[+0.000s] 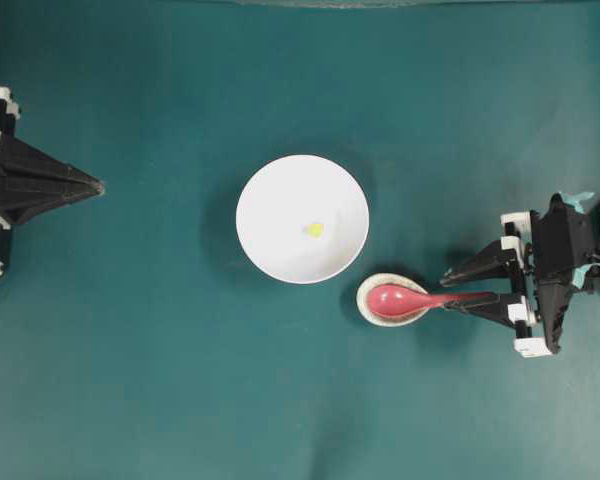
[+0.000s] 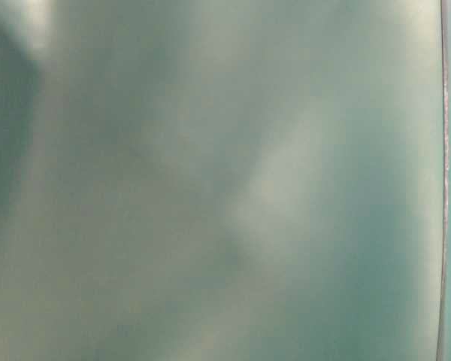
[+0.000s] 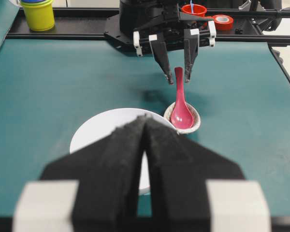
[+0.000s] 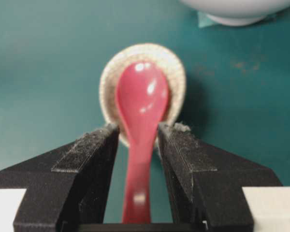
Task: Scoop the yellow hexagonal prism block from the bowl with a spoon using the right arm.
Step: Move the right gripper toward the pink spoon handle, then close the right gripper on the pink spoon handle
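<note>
Right gripper (image 1: 467, 285) of the black arm with white parts and teal tabs stands released, its two black foam-padded jaws spread on either side of the handle of the pinkish-red glossy soup spoon (image 1: 400, 300); in the right wrist view the pads flank the handle closely, but whether they touch it I cannot tell. Ahead of the jaws the spoon's oval scoop lies in the small speckled off-white egg-shaped rest (image 1: 391, 299); the handle points back between the jaws. Beyond the rest, further from this gripper, sits the large round glossy white bowl (image 1: 302, 219), its rim just beside the rest; near the bowl's middle lies the tiny bright yellow block (image 1: 314, 229), well apart from the gripper, with the rest, the spoon's scoop and the bowl's near wall between them. Far across the dark teal table mat (image 1: 160, 380), past the bowl, the left gripper (image 1: 98, 186) is clenched to a black point, holding nothing, aimed toward the bowl.

In the left wrist view, behind the right arm and along the black rail at the table's far edge, stand a yellow plastic cup (image 3: 37, 14) with a blue one nested inside, a small red-orange cup (image 3: 194, 9) and a roll of red tape (image 3: 223, 21). The table-level view is a blurred teal wash with a white sliver at its right edge; nothing there can be told.

Counted: two grippers; one spoon; one rest; one bowl; one yellow block; three cups; one tape roll.
</note>
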Robot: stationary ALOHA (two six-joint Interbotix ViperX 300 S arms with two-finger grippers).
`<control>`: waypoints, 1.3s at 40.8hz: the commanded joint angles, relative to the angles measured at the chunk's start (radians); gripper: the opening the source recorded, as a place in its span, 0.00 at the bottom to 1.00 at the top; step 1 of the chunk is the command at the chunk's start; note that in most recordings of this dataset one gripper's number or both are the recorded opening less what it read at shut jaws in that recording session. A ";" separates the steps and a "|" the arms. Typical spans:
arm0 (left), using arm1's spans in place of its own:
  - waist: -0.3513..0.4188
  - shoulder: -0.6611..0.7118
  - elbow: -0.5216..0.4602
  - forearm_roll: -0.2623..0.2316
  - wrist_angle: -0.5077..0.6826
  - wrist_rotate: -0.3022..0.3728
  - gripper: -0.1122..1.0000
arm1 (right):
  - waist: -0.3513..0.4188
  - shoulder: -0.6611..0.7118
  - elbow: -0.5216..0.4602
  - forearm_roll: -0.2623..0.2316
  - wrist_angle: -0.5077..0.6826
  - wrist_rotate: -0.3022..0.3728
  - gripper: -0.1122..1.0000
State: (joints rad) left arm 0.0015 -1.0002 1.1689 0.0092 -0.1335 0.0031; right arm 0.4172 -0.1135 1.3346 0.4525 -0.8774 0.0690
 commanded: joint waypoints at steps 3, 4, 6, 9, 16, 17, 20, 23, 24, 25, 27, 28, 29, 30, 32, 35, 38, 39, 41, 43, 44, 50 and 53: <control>0.002 0.009 -0.023 0.003 -0.006 -0.003 0.10 | 0.009 0.011 -0.017 0.002 -0.011 0.002 0.51; 0.002 0.009 -0.023 0.003 -0.006 -0.003 0.10 | 0.009 0.012 -0.017 0.002 -0.011 0.002 0.51; 0.002 0.008 -0.023 0.003 -0.006 -0.003 0.10 | 0.009 0.015 -0.017 0.000 -0.011 0.002 0.51; 0.002 0.009 -0.023 0.003 -0.006 -0.003 0.10 | 0.009 0.021 -0.018 0.002 -0.011 0.002 0.51; 0.002 0.011 -0.023 0.003 -0.006 -0.003 0.10 | 0.009 0.035 -0.020 0.002 -0.008 0.002 0.51; 0.002 0.011 -0.023 0.003 -0.006 -0.003 0.10 | 0.009 0.038 -0.020 0.000 -0.008 0.002 0.51; 0.002 0.009 -0.023 0.003 -0.006 -0.003 0.10 | 0.009 0.046 -0.020 0.002 -0.008 0.002 0.51; 0.002 0.009 -0.023 0.003 -0.006 -0.003 0.10 | 0.009 0.055 -0.020 0.000 -0.008 0.002 0.51; 0.002 0.009 -0.023 0.003 -0.006 -0.003 0.10 | 0.009 0.060 -0.021 0.002 -0.008 0.002 0.51; 0.002 0.009 -0.023 0.003 -0.006 -0.003 0.10 | 0.009 0.063 -0.021 0.000 -0.008 0.002 0.51; 0.002 0.011 -0.021 0.003 -0.006 -0.003 0.10 | 0.009 0.072 -0.021 0.002 -0.008 0.002 0.51; 0.002 0.011 -0.023 0.003 -0.006 -0.003 0.10 | 0.009 0.077 -0.023 0.002 -0.009 0.002 0.51; 0.002 0.011 -0.023 0.003 -0.006 -0.002 0.10 | 0.009 0.078 -0.021 0.002 -0.012 0.002 0.51; 0.002 0.009 -0.023 0.003 -0.006 -0.002 0.10 | 0.009 0.083 -0.021 0.002 -0.014 0.002 0.51; 0.002 0.011 -0.023 0.003 -0.006 -0.002 0.10 | 0.009 0.087 -0.023 0.000 -0.014 0.002 0.51; 0.006 0.009 -0.023 0.003 -0.006 -0.002 0.10 | 0.009 0.094 -0.023 0.002 -0.014 -0.002 0.51; 0.011 0.009 -0.023 0.003 -0.006 -0.003 0.10 | 0.009 0.095 -0.025 0.000 -0.014 -0.003 0.51; 0.012 0.009 -0.023 0.003 -0.006 -0.003 0.10 | 0.009 0.095 -0.025 0.000 -0.014 -0.003 0.51; 0.017 0.009 -0.023 0.003 -0.006 -0.003 0.10 | 0.009 0.095 -0.025 0.002 -0.014 -0.003 0.51; 0.020 0.011 -0.021 0.003 -0.008 -0.003 0.10 | 0.009 0.095 -0.025 0.000 -0.014 -0.003 0.51; 0.021 0.011 -0.021 0.003 -0.008 -0.003 0.10 | 0.009 0.095 -0.025 0.000 -0.015 -0.003 0.51; 0.023 0.017 -0.021 0.003 -0.012 -0.005 0.10 | 0.009 0.095 -0.025 0.000 -0.011 -0.005 0.51; 0.025 0.021 -0.021 0.003 -0.012 -0.005 0.10 | 0.009 0.095 -0.026 0.000 -0.011 -0.005 0.51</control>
State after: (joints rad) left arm 0.0230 -0.9910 1.1689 0.0092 -0.1365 0.0000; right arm 0.4218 -0.0123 1.3208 0.4525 -0.8805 0.0660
